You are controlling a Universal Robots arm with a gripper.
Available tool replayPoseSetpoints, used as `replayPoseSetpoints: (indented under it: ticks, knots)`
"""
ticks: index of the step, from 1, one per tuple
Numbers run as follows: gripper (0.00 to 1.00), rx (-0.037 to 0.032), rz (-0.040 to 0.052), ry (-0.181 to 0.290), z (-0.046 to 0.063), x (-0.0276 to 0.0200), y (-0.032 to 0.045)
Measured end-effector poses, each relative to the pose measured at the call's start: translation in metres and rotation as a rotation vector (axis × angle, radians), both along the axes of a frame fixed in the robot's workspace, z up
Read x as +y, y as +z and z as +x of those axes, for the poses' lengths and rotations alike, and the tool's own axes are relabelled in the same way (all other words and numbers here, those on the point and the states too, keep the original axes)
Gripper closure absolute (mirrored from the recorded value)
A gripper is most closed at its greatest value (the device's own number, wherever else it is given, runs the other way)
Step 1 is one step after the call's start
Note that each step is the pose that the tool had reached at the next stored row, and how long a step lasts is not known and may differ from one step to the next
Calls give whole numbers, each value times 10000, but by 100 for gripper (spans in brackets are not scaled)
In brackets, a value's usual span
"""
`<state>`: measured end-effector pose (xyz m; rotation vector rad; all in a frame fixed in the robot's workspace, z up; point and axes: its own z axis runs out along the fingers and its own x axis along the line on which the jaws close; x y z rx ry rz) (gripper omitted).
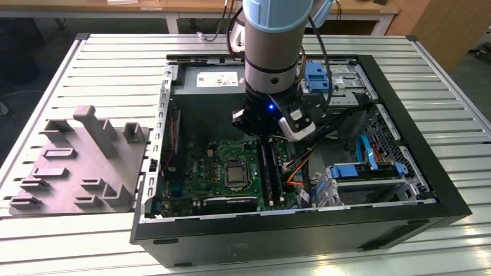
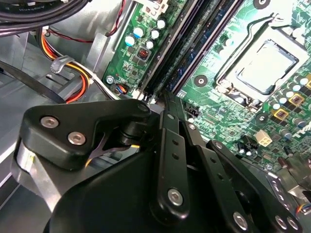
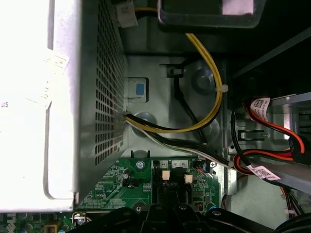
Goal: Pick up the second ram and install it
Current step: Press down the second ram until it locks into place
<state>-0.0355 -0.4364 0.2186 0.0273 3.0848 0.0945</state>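
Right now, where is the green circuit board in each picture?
Exterior view: green circuit board on the open case's floor, beneath the arm.
Second wrist view: surrounding the silver processor socket.
First wrist view: beside the perforated metal box.
Shared landmark: the black memory sockets on it.

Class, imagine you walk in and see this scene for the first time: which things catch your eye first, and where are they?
The robot arm plunges into the open computer case on the slatted metal table, its claw low over the memory sockets on the green motherboard. The second wrist view shows the silver processor socket beside them. On the exterior view's left, a grey moulded tray lies by the case.
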Motion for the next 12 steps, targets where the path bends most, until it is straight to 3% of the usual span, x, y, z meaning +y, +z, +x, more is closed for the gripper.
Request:
replayPoseSetpoints:
  ticks: [12]
  knots:
    - [90, 0, 0, 0, 0, 0, -23]
